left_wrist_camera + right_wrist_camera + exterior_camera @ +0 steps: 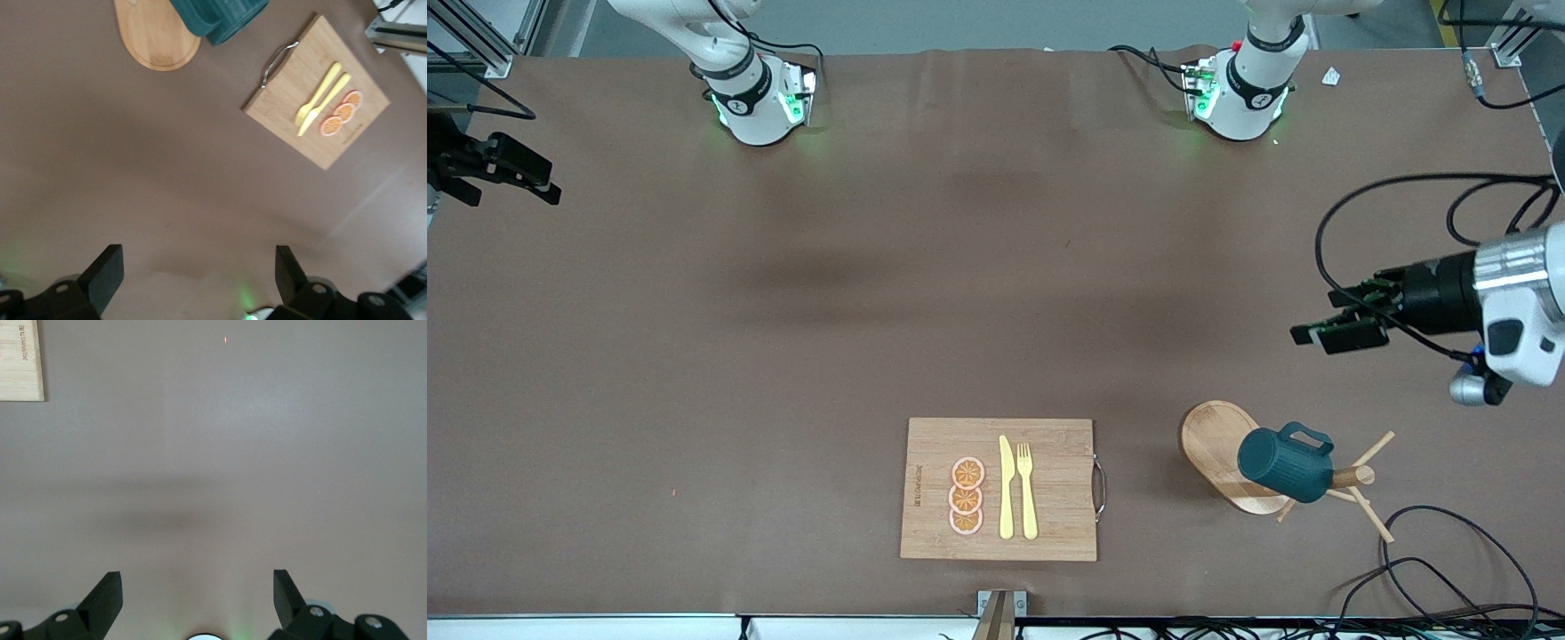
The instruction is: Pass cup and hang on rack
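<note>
The dark teal ribbed cup [1283,464] hangs tilted on the light wooden rack [1214,449], its loop handle on the upper side. My left gripper [1327,320] is open and empty, up in the air over bare table at the left arm's end, apart from the rack. In the left wrist view the cup [220,15] and the rack's oval base [157,37] show at the frame's edge, and the left gripper [198,268] is wide open. My right gripper [503,182] waits at the right arm's end of the table. The right wrist view shows it [198,587] open over bare table.
A bamboo cutting board [1049,533] with a metal handle lies near the front edge beside the rack, carrying a yellow knife [1006,489], a yellow fork [1027,489] and orange slices [967,496]. Black cables [1449,569] lie near the rack at the left arm's end.
</note>
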`<state>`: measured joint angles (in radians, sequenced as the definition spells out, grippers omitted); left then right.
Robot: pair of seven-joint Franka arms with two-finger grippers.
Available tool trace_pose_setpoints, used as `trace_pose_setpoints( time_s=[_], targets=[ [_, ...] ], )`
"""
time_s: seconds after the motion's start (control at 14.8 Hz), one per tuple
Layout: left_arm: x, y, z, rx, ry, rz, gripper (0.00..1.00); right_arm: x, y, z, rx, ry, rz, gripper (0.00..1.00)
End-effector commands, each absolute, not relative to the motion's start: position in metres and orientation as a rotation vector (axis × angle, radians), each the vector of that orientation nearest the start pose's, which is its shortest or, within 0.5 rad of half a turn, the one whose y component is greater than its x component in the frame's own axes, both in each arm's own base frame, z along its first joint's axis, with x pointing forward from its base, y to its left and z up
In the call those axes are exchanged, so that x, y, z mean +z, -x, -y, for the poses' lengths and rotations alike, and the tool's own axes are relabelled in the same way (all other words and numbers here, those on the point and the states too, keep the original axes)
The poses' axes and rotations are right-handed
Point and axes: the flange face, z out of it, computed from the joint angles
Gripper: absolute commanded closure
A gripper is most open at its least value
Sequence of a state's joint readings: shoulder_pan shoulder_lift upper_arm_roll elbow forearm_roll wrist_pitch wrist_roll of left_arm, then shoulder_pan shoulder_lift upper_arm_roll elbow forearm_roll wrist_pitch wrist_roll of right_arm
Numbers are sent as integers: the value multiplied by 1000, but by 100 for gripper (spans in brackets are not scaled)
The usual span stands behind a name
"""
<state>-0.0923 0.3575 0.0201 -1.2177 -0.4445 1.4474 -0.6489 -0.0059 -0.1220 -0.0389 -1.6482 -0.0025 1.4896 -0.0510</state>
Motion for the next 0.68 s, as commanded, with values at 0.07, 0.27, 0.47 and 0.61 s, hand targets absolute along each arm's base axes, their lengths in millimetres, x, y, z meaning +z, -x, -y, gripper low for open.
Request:
trace_pose_setpoints(
  time_s=[0.07,0.27,0.47,0.61],
  targets=[
    [592,-617,114,348,3236,742,0,645,-504,26,63,3139,24,0],
    [601,-604,124,259,3185,542,0,645,-504,26,63,3139,27,0],
    [610,-590,119,222,3131,439,0,645,-504,26,60,3139,27,0],
    [619,-580,106,197,3127,365,0,645,-504,26,60,3139,27,0]
  ],
)
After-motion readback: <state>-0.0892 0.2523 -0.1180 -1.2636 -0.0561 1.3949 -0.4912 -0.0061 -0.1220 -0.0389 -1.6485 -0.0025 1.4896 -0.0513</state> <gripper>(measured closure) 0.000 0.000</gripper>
